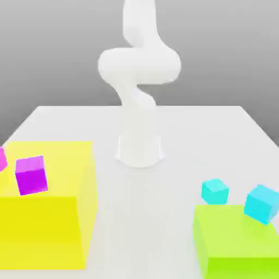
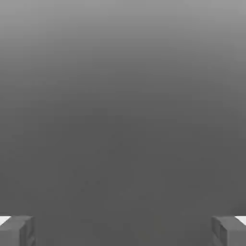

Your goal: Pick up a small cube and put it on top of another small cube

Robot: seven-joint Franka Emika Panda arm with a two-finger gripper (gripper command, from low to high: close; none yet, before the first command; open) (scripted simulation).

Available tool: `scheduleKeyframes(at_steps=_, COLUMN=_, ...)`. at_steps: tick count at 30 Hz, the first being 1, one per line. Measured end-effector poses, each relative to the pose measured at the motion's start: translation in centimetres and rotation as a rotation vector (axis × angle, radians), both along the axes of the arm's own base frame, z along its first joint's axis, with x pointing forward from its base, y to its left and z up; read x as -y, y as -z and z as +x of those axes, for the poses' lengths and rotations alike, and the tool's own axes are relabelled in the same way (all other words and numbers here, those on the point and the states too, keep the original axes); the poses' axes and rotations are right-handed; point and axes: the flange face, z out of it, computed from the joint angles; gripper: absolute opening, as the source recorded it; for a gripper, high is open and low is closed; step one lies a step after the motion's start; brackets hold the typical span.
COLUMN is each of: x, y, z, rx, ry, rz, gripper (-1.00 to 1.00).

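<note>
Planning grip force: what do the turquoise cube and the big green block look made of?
The turquoise cube looks like plain matte plastic: flat uniform colour, crisp edges, no gloss. The green block looks similar, smooth with soft shading. Both are untextured simulator renders, so the actual material stays open.

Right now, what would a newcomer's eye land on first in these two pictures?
Probably the big yellow block at the exterior view's left, with a purple cube on it, and the big green block at the right. By the green block sit a small turquoise cube and a paler sky-blue cube. Behind them the white arm rises mid-table; in the hand view the gripper is open and holds nothing.
</note>
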Motion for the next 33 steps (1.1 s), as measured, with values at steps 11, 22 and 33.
scheduleKeyframes(at_steps=11, x=-12.9, y=22.8, z=1.9, rx=-0.259, ry=-0.717, rz=-0.330, gripper=0.00)
scheduleKeyframes(at_steps=22, x=-19.4, y=42.6, z=-9.9, rx=-0.442, ry=-1.485, rz=-0.613, gripper=0.00)
scheduleKeyframes(at_steps=33, x=-19.3, y=52.6, z=-13.9, rx=-0.480, ry=-1.679, rz=-0.673, gripper=-1.00)
